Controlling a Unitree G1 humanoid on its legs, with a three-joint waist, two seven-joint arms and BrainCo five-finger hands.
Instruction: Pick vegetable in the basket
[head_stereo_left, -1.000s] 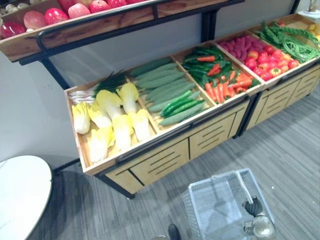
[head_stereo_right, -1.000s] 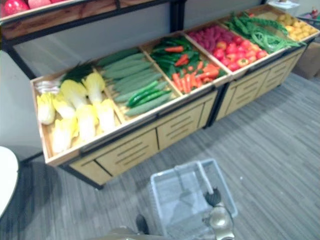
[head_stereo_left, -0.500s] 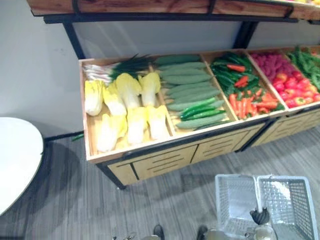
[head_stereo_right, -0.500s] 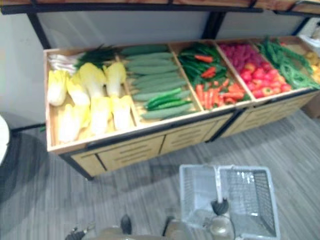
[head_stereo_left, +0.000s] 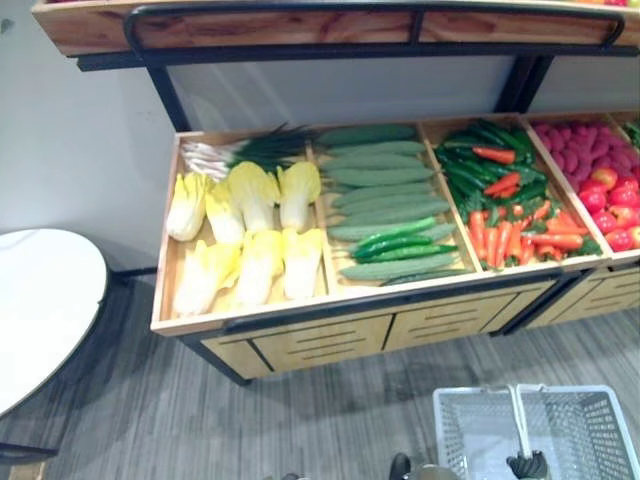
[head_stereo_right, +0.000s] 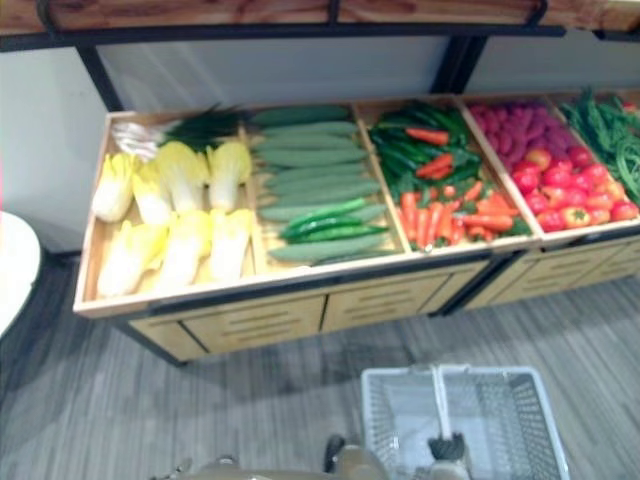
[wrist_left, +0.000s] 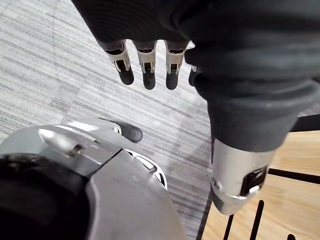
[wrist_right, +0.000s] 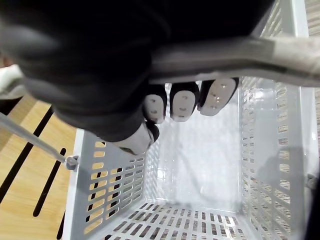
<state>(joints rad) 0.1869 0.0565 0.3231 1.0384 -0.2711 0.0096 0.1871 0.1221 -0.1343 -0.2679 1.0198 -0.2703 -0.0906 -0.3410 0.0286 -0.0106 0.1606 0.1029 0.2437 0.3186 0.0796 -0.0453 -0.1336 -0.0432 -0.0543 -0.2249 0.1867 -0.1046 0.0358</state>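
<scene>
Right hand (wrist_right: 182, 102) curled round basket (wrist_right: 110, 180) handle (wrist_right: 240, 57), before stand (head_stereo_left: 330, 340). Left hand (wrist_left: 145, 60) relaxed, empty. In stand, cucumbers (head_stereo_left: 385, 190) lie just right of cabbages.

Colour record: produce stand, basket, floor, hands.
Basket (head_stereo_right: 390, 430) pale grey-white, walls patterned with rows of slots; handle (wrist_right: 260, 55) the same pale grey. Floor (head_stereo_left: 150, 430) grey, finely streaked. Stand (head_stereo_left: 310, 340) light wood with a black frame. Cabbages (head_stereo_left: 255, 195) yellow fading to white; cucumbers (head_stereo_left: 375, 180) mid to dark green; carrots (head_stereo_left: 500, 240) orange; tomatoes (head_stereo_left: 615, 205) red. Table (head_stereo_left: 40, 310) white. Right hand (wrist_right: 182, 105) and left hand (wrist_left: 146, 62): silver fingers, dark covers.
</scene>
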